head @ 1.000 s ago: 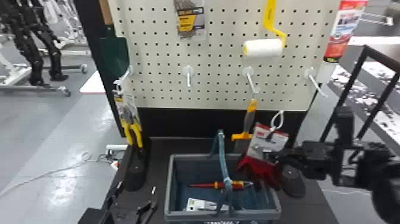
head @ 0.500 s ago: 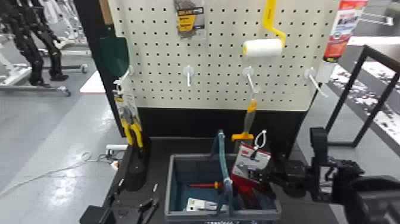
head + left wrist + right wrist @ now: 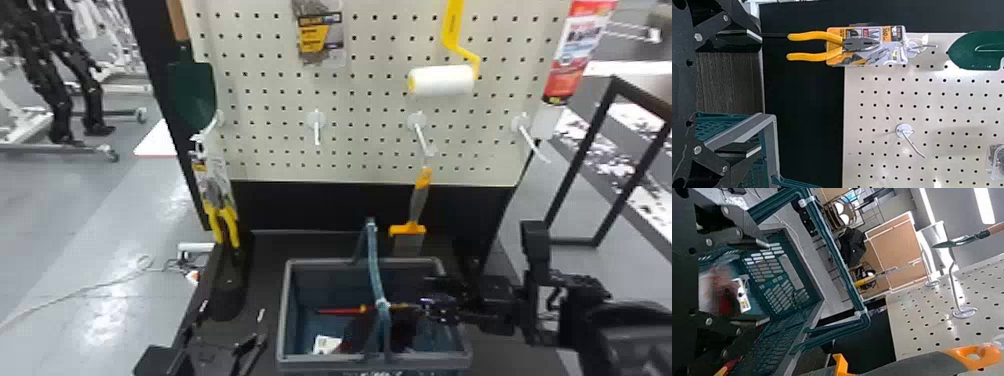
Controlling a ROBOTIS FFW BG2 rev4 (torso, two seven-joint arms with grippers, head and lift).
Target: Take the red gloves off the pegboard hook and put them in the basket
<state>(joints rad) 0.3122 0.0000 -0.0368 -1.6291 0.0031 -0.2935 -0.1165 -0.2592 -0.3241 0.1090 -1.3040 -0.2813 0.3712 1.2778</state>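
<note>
Red mass, motion-blurred, is down in the grey-blue shopping basket (image 3: 284,310): I read that as the red gloves (image 3: 727,303). In the head view they're a dark red patch on the basket floor, partly behind the swing handle (image 3: 373,260), beside a white card (image 3: 327,345) and near the red screwdriver (image 3: 340,310).

Right gripper (image 3: 764,283) is inside the basket opening, fingers well apart, gloves showing in the gap and beyond it. No pinch that I can see, so I'd call it released. Can't tell if any fabric still touches a finger.

Left gripper (image 3: 761,93) is parked on its own side, facing the pegboard (image 3: 375,115), jaws wide, nothing between them.

Status: gloves off the hook, done. Gloves in basket, looks done. The combination pliers (image 3: 860,44) and putty knife (image 3: 419,200) are hanging, not part of this job.

Left to do, my call: back the right gripper up and out, clear of handle and rim. Main risk is snagging the handle or dragging the gloves' packaging along. I'd check for a clean separation first, then lift slowly.
</note>
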